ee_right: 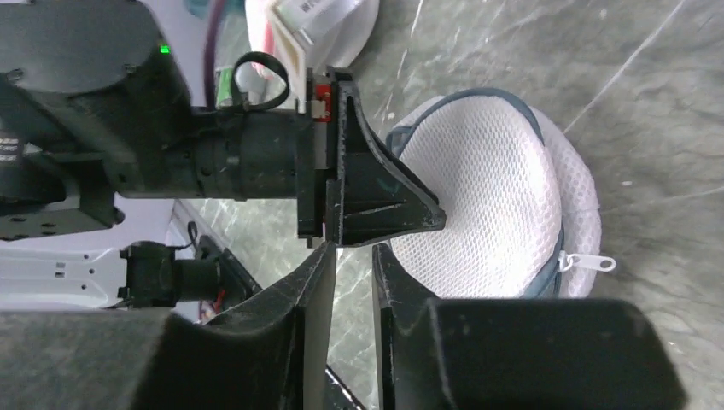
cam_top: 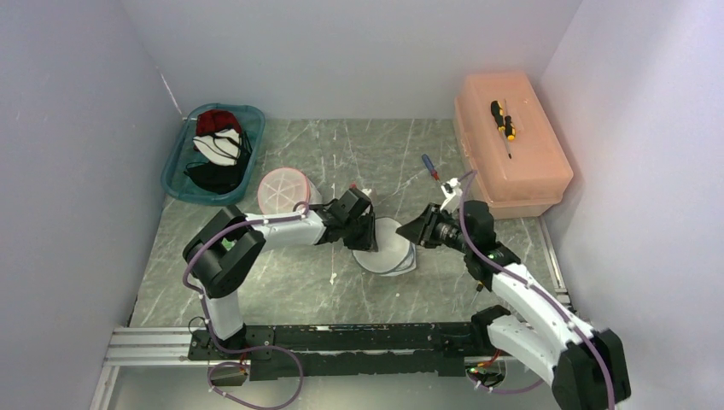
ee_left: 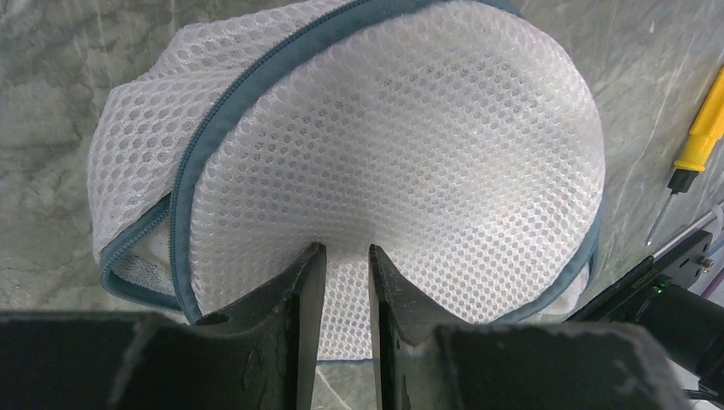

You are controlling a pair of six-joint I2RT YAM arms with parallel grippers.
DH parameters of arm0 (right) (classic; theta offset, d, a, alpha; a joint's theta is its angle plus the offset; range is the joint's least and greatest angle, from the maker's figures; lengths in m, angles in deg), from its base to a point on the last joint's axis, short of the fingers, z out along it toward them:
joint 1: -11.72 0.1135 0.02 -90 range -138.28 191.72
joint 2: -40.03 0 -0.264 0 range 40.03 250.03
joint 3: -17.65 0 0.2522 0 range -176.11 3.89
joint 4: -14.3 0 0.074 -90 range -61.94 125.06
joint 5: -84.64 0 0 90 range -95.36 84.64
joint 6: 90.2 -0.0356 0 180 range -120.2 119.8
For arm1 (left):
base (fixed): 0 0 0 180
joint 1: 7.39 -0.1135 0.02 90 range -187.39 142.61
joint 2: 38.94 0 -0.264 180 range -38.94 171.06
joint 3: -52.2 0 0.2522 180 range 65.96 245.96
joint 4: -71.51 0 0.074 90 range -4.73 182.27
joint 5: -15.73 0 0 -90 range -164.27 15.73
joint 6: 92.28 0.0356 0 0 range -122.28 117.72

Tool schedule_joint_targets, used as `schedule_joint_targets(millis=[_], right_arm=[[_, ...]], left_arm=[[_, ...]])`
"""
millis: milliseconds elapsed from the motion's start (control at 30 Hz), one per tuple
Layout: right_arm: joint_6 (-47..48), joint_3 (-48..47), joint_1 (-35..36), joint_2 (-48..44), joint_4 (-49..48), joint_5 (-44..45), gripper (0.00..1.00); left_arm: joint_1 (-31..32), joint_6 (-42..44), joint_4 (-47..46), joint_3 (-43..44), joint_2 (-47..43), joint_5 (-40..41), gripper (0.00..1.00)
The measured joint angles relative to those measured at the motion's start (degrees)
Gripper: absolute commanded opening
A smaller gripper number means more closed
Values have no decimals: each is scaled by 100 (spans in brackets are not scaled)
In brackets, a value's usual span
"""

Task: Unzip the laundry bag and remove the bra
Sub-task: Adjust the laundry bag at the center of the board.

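Observation:
The laundry bag (cam_top: 391,249) is a round white mesh pouch with a grey-blue zipper band, lying mid-table. My left gripper (ee_left: 344,249) is part shut over its left part, with mesh showing through the narrow gap between the fingers (ee_left: 305,282). In the left wrist view the zipper gapes a little at the bag's left side (ee_left: 128,260). The white zipper pull (ee_right: 589,263) hangs at the bag's right side. My right gripper (ee_right: 353,248) hovers nearly shut just beside the bag (ee_right: 487,205), with only table showing between its jaws. The bra is hidden.
A teal bin (cam_top: 213,154) with red, white and black garments sits at the back left. A pink-rimmed round pouch (cam_top: 282,190) stands next to the left arm. A salmon box (cam_top: 512,145) carrying a yellow screwdriver (cam_top: 504,120) is at the back right, with a blue screwdriver (cam_top: 429,166) before it.

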Motion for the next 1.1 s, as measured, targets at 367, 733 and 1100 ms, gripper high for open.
schedule_joint_targets(millis=[367,733,1100], right_arm=[[-302,629,28,1602,-758,-376,23],[-332,1174,42,2065,-1384,227,23],[-361,1088,68,791,-638,682,67]], left_arm=[[0,-131,-577,-407,-81,-46,32],[2,-225,-1016,-546,-92,-247,33],[15,-256,-1032,-645,-284,-321,39]])
